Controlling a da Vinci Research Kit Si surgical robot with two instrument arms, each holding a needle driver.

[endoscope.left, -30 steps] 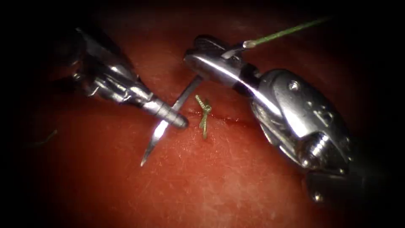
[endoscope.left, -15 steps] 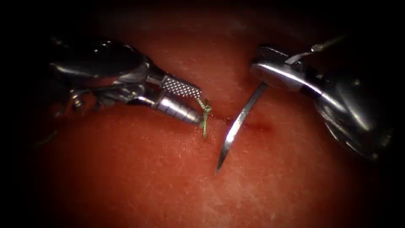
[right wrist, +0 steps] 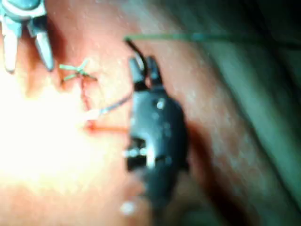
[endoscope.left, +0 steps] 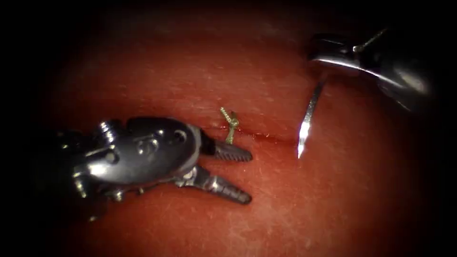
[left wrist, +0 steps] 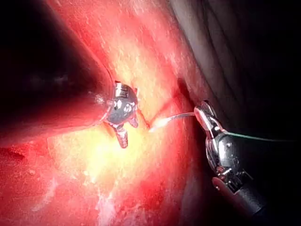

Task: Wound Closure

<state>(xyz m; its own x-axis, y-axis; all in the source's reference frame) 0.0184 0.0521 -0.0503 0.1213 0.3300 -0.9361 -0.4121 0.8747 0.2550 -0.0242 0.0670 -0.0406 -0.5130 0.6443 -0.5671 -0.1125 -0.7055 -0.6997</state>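
Left tool: jaws apart, holding nothing; it sits low over the tissue, its upper jaw just short of the knot.
Right tool: jaws closed on the needle, gripped near its thread end; the thread trails away behind the tool.
Needle: hangs clear of the tissue, not in it; the tip points down and sits just above the right stretch of the cut.
Knot: a tied stitch with short cut ends stands on the cut, left of the needle and well apart from it.
Cut: a thin line across the tissue with a little red fluid along it right of the knot; that stretch looks unclosed, so I judge the closure is only part done.
Risk, needle: held so far back, the long free curve could swivel in the jaws if the tip meets the tissue at a slant.
Risk, knot: the open left jaws lie close enough to snag a cut end if they drift toward it.
Risk, thread: the trailing thread could catch on the right tool's wrist.
Containers: none here.
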